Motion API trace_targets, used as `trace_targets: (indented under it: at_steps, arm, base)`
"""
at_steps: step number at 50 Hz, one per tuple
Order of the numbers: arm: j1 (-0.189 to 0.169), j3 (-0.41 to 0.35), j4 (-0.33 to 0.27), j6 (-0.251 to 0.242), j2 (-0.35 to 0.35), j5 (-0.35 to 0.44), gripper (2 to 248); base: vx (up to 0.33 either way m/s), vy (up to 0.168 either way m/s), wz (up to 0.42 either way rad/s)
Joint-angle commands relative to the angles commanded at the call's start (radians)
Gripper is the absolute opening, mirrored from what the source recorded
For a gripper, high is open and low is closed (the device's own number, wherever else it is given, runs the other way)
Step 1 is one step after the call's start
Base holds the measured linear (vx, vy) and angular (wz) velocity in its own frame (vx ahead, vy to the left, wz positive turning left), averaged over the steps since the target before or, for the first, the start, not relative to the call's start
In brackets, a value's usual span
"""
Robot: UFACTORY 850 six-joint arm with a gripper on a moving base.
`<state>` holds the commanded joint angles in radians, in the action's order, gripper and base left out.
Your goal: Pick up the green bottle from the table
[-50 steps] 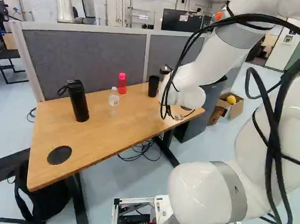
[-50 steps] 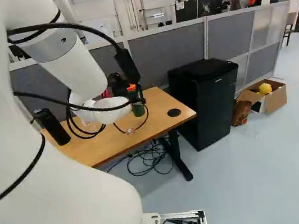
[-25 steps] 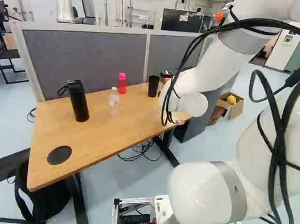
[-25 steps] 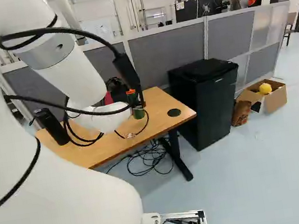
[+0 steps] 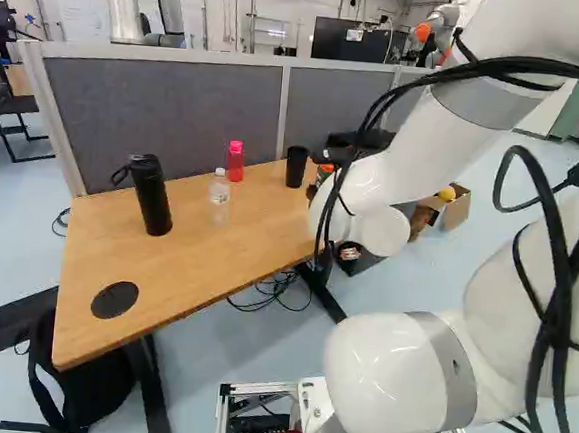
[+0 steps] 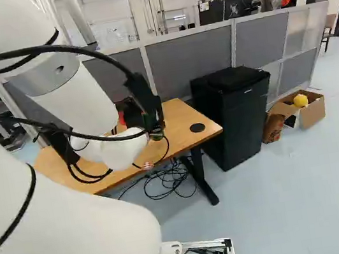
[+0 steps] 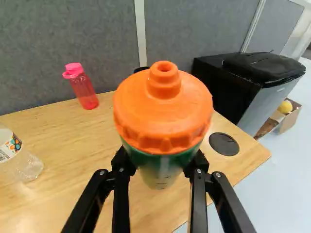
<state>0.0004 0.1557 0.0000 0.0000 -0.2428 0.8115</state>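
in the gripper (image 6: pixel 155 131), green bottle (image 7: pixel 146 158), pale marking (image 7: pixel 164 166) perhaps print

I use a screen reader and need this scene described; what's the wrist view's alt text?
A green bottle with an orange cap sits at the gripper. Beyond it are a wooden table, clear and pink bottles, and a black mini-fridge.
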Motion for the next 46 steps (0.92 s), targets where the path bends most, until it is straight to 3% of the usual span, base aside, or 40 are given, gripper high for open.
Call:
trace_targets:
  at_steps: [21,46]
  arm:
    - [0.000,-0.058,0.000,0.000,-0.031,0.052,112]
    - [0.000,-0.068,0.000,0.000,-0.036,0.061,112]
  base:
    - [0.000,0.000,0.000]
    - [0.000,0.000,0.000]
